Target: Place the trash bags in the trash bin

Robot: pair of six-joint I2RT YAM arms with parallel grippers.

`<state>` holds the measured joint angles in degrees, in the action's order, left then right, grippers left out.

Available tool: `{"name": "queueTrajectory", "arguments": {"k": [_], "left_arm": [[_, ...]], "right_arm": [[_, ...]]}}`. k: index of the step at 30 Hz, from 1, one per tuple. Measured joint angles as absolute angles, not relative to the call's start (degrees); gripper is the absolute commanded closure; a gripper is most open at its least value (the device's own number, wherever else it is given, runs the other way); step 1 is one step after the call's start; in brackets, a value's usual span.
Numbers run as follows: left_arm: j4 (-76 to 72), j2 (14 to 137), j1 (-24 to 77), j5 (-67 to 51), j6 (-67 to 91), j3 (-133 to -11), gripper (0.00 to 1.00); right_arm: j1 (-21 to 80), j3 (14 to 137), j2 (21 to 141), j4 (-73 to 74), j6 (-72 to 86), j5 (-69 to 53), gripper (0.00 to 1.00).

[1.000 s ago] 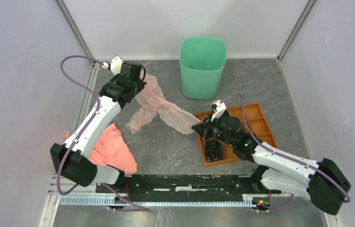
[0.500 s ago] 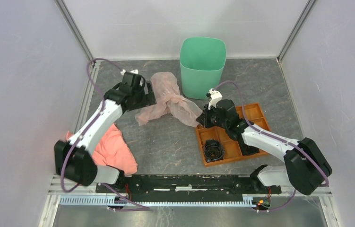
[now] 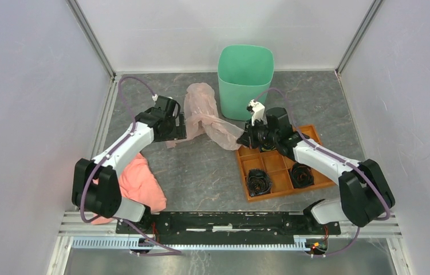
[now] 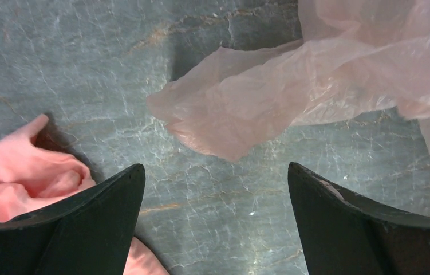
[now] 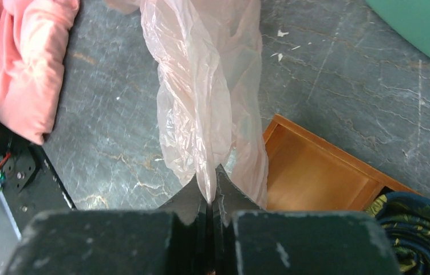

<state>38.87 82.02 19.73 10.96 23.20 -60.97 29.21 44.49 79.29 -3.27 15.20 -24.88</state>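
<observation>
At the middle of the table (image 3: 201, 175): the thin pink bag (image 3: 204, 114) lies crumpled, just left of the green bin (image 3: 245, 80). None of it is inside. From above I cannot tell whether it touches the bin's side.
Right gripper (image 5: 212, 184): clenched on a gathered fold at the bag's near end, over the corner of the orange tray (image 3: 311, 140). The film hangs loose and twisted ahead of the jaws.
Left gripper (image 4: 215, 177): released, jaws wide apart with nothing between them. It hovers over bare table, with the bag's other end just ahead and the salmon cloth (image 4: 23, 172) beside its left finger.
Step in hand: bringing the open left gripper down to the bag's loose end, judged from one end being gripped and the rest lying slack on the table.
Next move calls for: closing the left gripper on the bag's loose end.
Likely trouble: the bag is bigger than the bin and floppy, so it may drape over the edge. The free gripper could tuck in the loose end.
</observation>
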Motion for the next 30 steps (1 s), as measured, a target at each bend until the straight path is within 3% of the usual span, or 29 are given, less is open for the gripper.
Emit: {"name": "queueTrajectory", "arguments": {"k": [3, 7, 10, 11, 14, 19, 25, 27, 30], "left_arm": [[38.68, 83.81, 19.70, 12.12, 22.13, -62.65, 0.03], [37.89, 86.43, 19.70, 11.99, 20.97, -64.20, 0.23], [37.67, 87.88, 19.70, 11.84, 20.14, -64.23, 0.39], [37.67, 88.07, 19.70, 11.86, 19.73, -64.20, 0.48], [37.50, 87.90, 19.70, 11.77, 19.44, -63.83, 0.64], [37.41, 85.49, 19.68, 11.20, 19.35, -61.06, 0.80], [37.30, 81.38, 19.68, 10.20, 19.38, -58.33, 0.87], [37.10, 80.18, 19.68, 9.85, 19.38, -57.58, 0.96], [36.93, 78.56, 19.68, 9.19, 19.44, -56.27, 0.98]], "right_arm": [[28.60, 46.54, 80.79, -0.93, 12.95, -28.16, 0.94], [28.10, 49.06, 82.56, 1.58, 10.68, -30.59, 0.86], [27.31, 49.87, 83.09, 2.55, 10.04, -31.42, 0.72], [26.89, 49.98, 83.11, 2.76, 9.96, -31.55, 0.64], [25.91, 50.13, 83.09, 3.33, 9.89, -31.48, 0.43], [24.77, 48.75, 81.14, 3.40, 10.04, -31.16, 0.20], [24.62, 44.60, 77.49, -0.60, 9.10, -31.48, 0.15], [24.62, 42.50, 77.23, -2.90, 8.10, -32.14, 0.15], [24.62, 38.72, 76.79, -6.02, 7.33, -32.95, 0.19]]}}
